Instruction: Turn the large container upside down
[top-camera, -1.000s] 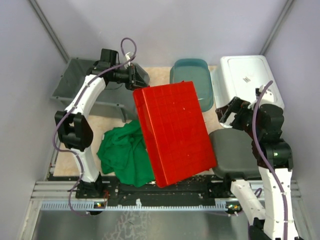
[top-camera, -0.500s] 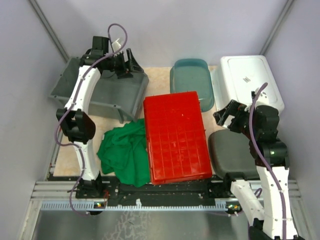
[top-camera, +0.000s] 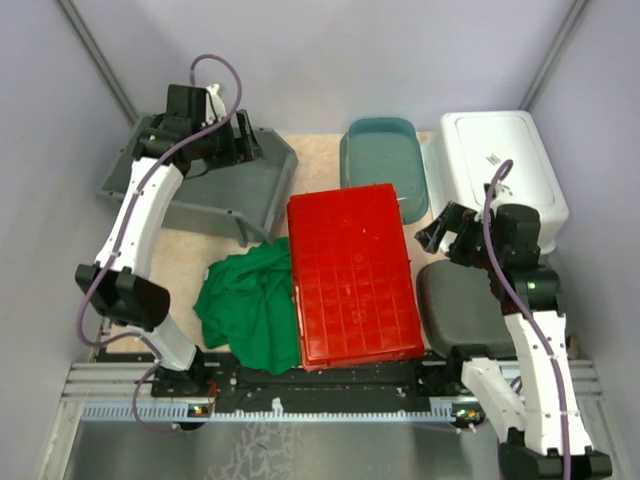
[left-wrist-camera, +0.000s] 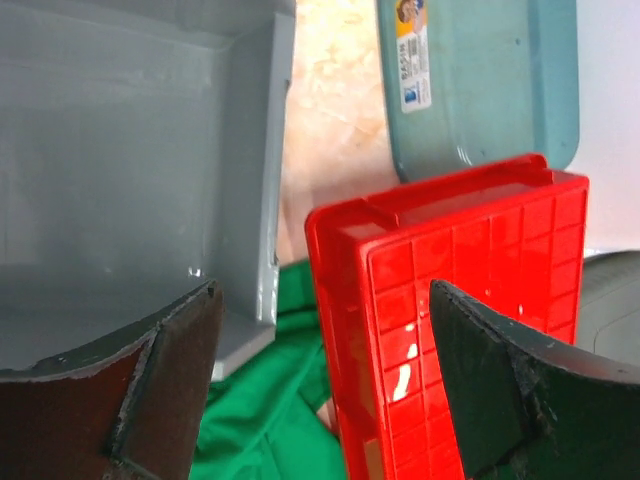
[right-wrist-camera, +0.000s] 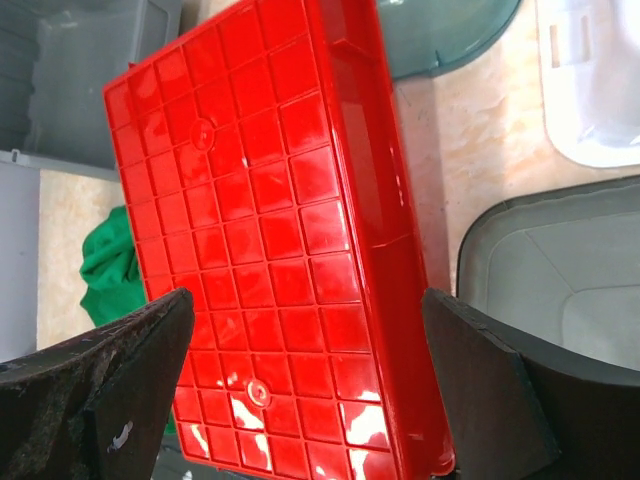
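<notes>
The large container (top-camera: 352, 275) is a red crate lying flat mid-table with its gridded underside facing up; it also fills the right wrist view (right-wrist-camera: 270, 230) and the lower right of the left wrist view (left-wrist-camera: 470, 300). My left gripper (top-camera: 243, 143) hangs open over the grey bin at the back left, well clear of the crate, with nothing between its fingers (left-wrist-camera: 322, 292). My right gripper (top-camera: 441, 231) stands open just off the crate's right side, empty (right-wrist-camera: 307, 296).
A grey bin (top-camera: 225, 190) sits at the back left. A green cloth (top-camera: 250, 310) lies partly under the crate's left edge. Behind are a teal tub (top-camera: 385, 150) and a white container (top-camera: 495, 155). A dark grey tub (top-camera: 465, 305) is at the right.
The red crate, held tilted by the left gripper, now lies flat. The left gripper opened and drew back-left over the grey bin. The right arm shifted slightly.
</notes>
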